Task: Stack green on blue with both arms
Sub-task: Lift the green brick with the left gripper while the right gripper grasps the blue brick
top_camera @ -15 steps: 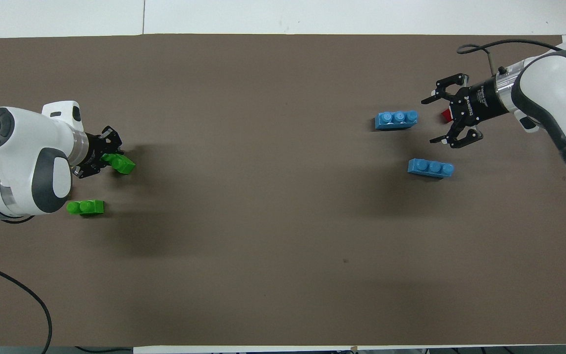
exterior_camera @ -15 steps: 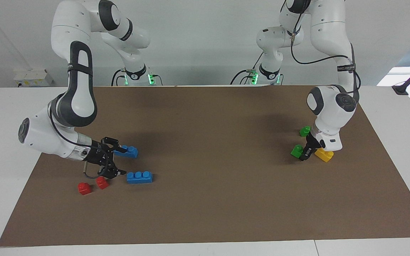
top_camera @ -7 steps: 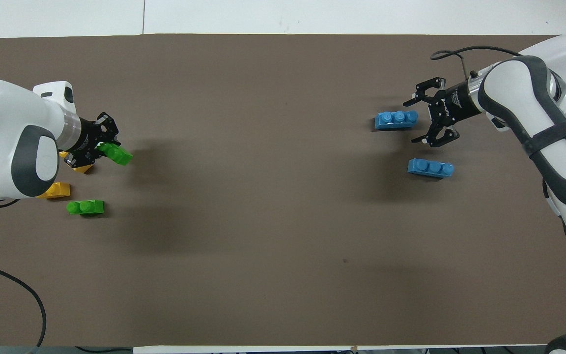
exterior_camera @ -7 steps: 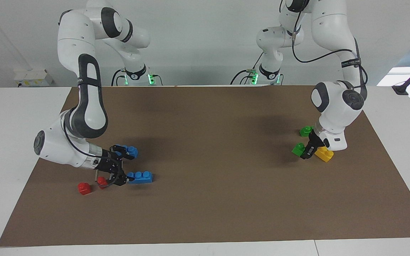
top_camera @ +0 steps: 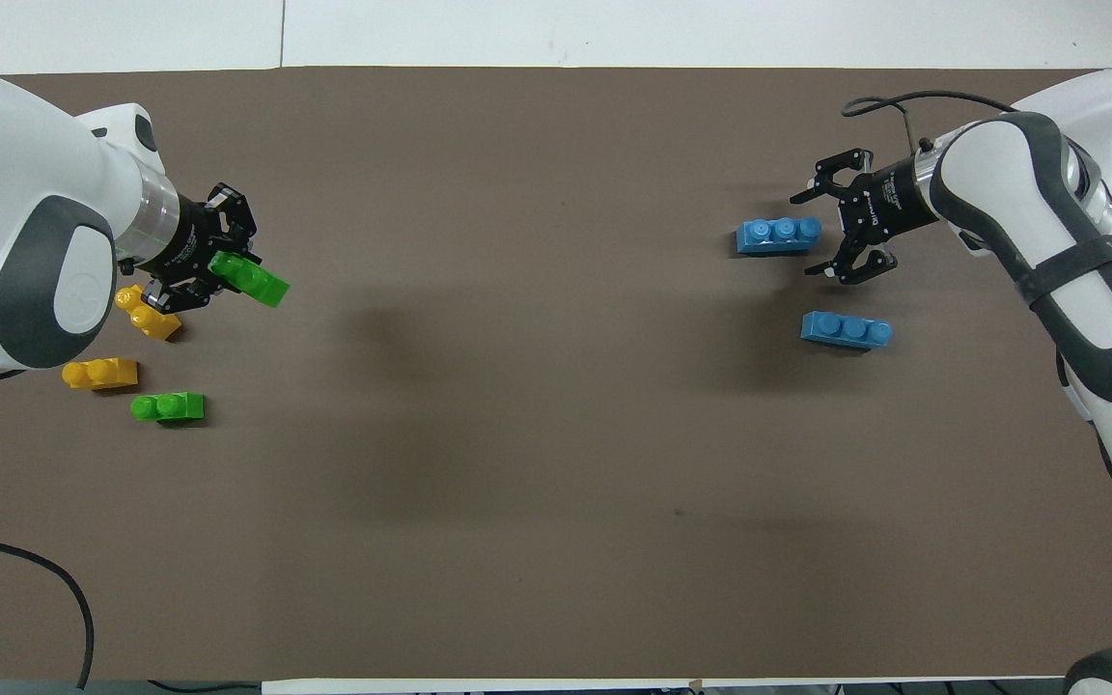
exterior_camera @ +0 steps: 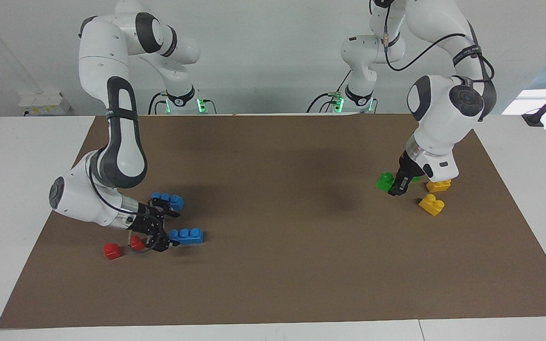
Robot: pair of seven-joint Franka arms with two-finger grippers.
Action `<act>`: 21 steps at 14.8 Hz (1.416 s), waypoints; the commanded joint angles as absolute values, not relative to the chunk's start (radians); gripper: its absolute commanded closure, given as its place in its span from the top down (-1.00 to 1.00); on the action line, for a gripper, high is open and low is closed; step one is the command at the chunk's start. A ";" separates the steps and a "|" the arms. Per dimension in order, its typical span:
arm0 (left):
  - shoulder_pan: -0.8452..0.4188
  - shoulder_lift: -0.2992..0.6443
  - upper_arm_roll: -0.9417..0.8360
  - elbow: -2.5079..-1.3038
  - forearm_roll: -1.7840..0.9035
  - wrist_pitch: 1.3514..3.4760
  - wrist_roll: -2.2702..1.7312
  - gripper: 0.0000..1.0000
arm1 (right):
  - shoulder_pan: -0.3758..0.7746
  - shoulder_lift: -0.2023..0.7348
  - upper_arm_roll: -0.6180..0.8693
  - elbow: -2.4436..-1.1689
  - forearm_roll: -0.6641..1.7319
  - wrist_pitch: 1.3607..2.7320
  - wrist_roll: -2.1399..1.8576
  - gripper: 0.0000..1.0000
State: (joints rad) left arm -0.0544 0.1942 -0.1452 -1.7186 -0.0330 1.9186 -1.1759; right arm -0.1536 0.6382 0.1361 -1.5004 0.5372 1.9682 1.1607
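Green brick (top_camera: 249, 278) pinched in left end effector (top_camera: 213, 263) (tilted, airborne); right end effector (exterior_camera: 165, 229) spread at blue brick (exterior_camera: 186, 235) end.

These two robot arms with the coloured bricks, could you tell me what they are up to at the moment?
The left gripper is shut on a green brick and holds it up over the mat at its own end, above two yellow bricks; a second green brick lies on the mat. The right gripper is open and low at the end of one blue brick, not yet gripping it. The other blue brick lies nearer to the robots, and two red bricks lie beside the gripper.
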 commanded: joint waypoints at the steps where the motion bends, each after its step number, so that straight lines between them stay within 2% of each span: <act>1: -0.095 0.178 -0.141 -1.678 -0.048 1.864 -1.316 -1.00 | -0.141 0.661 0.140 -1.482 0.561 2.002 1.141 1.00; 4: -0.110 0.173 -0.159 -1.641 -0.052 1.816 -1.417 -1.00 | -0.133 0.666 0.141 -1.488 0.564 2.023 1.141 1.00; 13: -0.110 0.109 -0.169 -1.654 -0.094 1.805 -1.482 -1.00 | -0.147 0.666 0.140 -1.508 0.565 2.054 1.141 0.97; 16: -0.110 0.109 -0.170 -1.652 -0.094 1.804 -1.496 -1.00 | -0.152 0.666 0.140 -1.517 0.563 2.059 1.138 0.89; 19: -0.110 0.107 -0.170 -1.654 -0.094 1.802 -1.496 -1.00 | -0.153 0.666 0.140 -1.537 0.563 2.077 1.111 0.62; 21: -0.110 0.104 -0.170 -1.655 -0.094 1.804 -1.496 -1.00 | -0.161 0.666 0.140 -1.540 0.563 2.079 1.108 0.21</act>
State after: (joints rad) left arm -0.1016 0.1242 -0.1798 -1.6478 -0.0743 1.8253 -1.4813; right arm -0.1431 0.6666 0.1320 -1.5220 0.5376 2.0585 1.1474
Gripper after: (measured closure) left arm 0.661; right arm 0.278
